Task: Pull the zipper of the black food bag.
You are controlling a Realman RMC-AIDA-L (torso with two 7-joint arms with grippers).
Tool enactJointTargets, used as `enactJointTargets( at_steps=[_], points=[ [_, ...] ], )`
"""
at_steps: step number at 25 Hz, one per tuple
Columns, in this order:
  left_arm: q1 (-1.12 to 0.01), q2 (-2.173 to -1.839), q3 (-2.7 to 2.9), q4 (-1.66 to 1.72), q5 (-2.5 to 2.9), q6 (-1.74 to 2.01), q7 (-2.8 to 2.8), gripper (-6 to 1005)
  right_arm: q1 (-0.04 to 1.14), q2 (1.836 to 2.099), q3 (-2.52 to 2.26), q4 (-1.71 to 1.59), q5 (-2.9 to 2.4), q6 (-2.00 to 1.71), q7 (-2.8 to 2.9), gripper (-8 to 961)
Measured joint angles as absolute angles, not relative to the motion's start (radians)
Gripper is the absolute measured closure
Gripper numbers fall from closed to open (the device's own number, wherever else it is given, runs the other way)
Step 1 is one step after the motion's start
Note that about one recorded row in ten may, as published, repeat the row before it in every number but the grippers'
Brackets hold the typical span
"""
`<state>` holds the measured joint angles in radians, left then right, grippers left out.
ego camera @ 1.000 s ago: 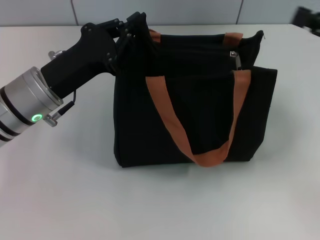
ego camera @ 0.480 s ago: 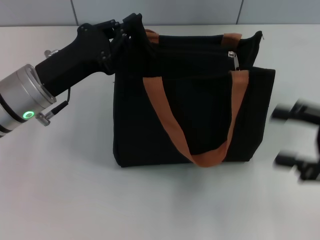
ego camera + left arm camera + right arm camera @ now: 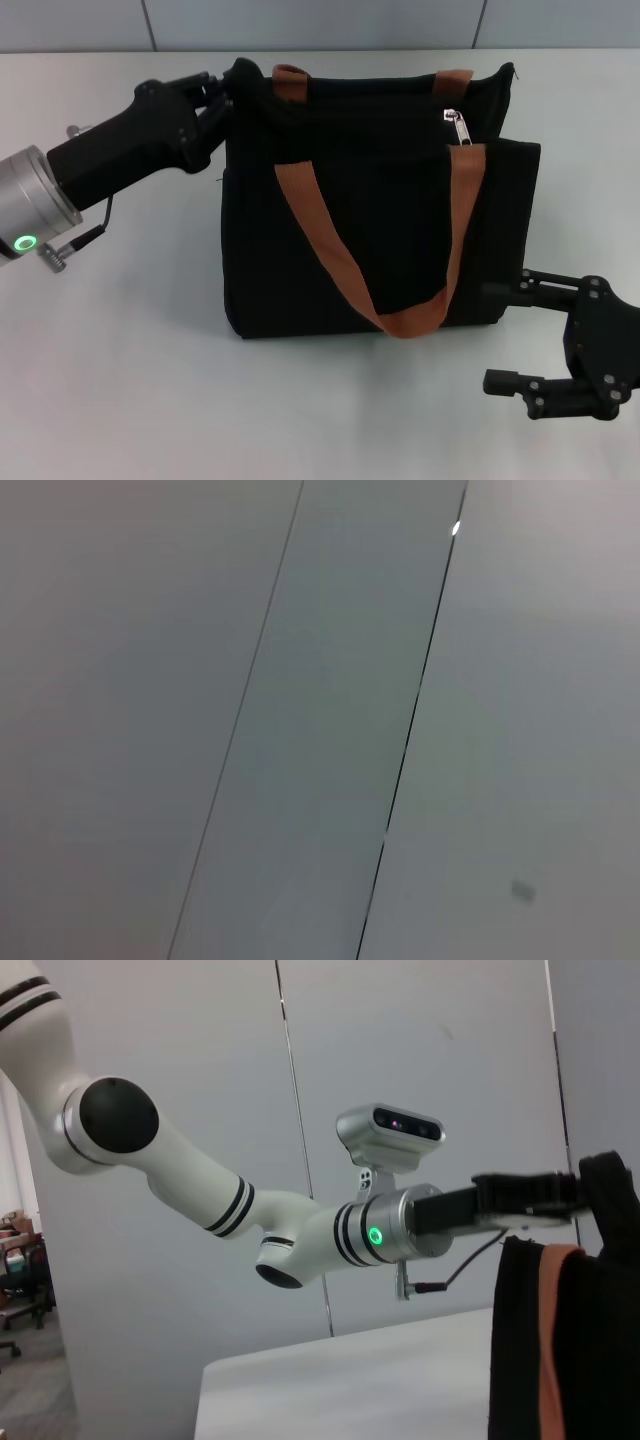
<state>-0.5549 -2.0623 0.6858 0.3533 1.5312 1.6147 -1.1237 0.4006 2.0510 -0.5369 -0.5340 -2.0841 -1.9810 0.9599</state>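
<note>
On inspection, one black food bag (image 3: 380,230) stood on one worktop (image 3: 120,380). It carried two orange-brown handles: one (image 3: 380,270) hung down its front face, one (image 3: 290,80) sat at the upper rim. One zipper (image 3: 456,124) was counted, upper right. Two tools were present: left tool (image 3: 232,88) upper left, right tool (image 3: 500,335) lower right.

Black food bag (image 3: 370,230) stands upright, silver zipper (image 3: 455,123) near its right top edge.

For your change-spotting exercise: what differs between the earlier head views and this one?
The right gripper has come into view at the bag's lower right, fingers open. The left gripper, holding the black food bag's top corner, shifted left, taking the bag along. The zipper remains untouched near the right end.
</note>
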Motion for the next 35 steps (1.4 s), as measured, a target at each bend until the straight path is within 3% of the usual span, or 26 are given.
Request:
enactJointTargets(
  at_steps=[6,11,14,17,20,24,25,28,35],
  points=[
    [-0.499,-2.028,0.792,0.492,1.534,1.580,-1.231,847,0.419,2.059,-0.537,-0.518,-2.088,-1.967,0.959,161],
    [-0.440,-1.949,0.790,0.552,1.557,1.659,-1.318,756,0.426,2.072,-0.537,-0.517,-2.089,-1.941,0.958,161],
    [-0.402,-1.924,0.737,0.554,1.554,1.778,-1.304,613,0.435,2.076,-0.537,-0.513,-2.089,-1.924,0.957,161],
    [-0.386,-1.926,0.719,0.554,1.556,1.859,-1.251,471,0.444,2.076,-0.537,-0.495,-2.089,-1.920,0.941,161],
    [-0.373,-1.949,0.746,0.550,1.597,1.957,-1.140,329,0.447,2.076,-0.538,-0.484,-2.091,-1.920,0.921,161],
    [-0.375,-2.004,0.829,0.544,1.704,1.972,-1.062,167,0.444,2.076,-0.560,-0.478,-2.092,-1.912,0.916,161],
    [-0.373,-2.033,0.839,0.543,1.749,1.952,-1.032,168,0.444,2.075,-0.567,-0.476,-2.092,-1.907,0.916,161],
    [-0.366,-2.057,0.837,0.542,1.784,1.925,-0.998,170,0.441,2.074,-0.606,-0.470,-2.093,-1.879,0.916,161],
    [-0.365,-2.056,0.857,0.502,1.807,1.894,-0.986,172,0.435,2.072,-0.639,-0.469,-2.094,-1.847,0.916,161]
  ],
)
